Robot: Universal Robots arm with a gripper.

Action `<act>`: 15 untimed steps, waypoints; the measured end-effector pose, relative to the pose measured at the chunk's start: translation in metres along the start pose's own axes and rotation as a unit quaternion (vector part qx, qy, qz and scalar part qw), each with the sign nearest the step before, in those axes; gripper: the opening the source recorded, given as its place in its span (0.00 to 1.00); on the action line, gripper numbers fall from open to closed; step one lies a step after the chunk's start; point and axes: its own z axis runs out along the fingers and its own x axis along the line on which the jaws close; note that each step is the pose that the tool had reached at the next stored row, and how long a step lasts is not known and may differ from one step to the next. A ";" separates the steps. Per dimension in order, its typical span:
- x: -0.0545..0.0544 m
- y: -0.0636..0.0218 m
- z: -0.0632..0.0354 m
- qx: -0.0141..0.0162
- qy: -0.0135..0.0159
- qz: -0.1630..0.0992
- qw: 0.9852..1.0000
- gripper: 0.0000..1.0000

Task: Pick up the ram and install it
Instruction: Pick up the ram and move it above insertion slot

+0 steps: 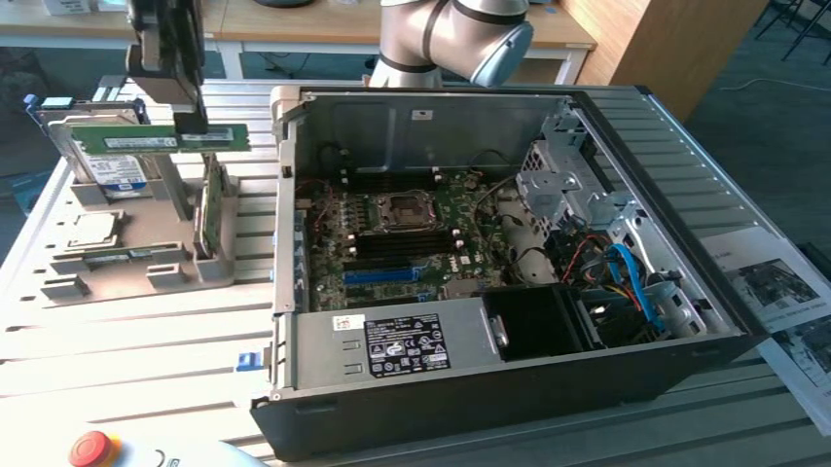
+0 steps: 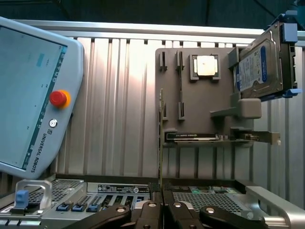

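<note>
while the claw (image 2: 160, 191) clenches the ram (image 1: 130, 139), the holder (image 2: 200, 105) carries a hard drive (image 2: 257, 67).

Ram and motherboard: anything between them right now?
In the exterior view, the computer case's upright side wall stands between the ram in the gripper and the motherboard.
</note>
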 end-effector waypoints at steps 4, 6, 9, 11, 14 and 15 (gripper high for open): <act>0.001 -0.0114 -0.0008 -0.001 0.000 0.000 1.000 0.12; 0.002 -0.0171 -0.0011 -0.001 0.000 0.000 1.000 0.12; 0.003 -0.0261 -0.0016 -0.001 0.000 -0.001 1.000 0.12; 0.004 -0.0320 -0.0020 -0.002 0.000 -0.001 1.000 0.12; 0.006 -0.0412 -0.0026 -0.002 0.000 -0.001 1.000 0.12; 0.006 -0.0442 -0.0028 -0.002 0.000 -0.001 1.000 0.12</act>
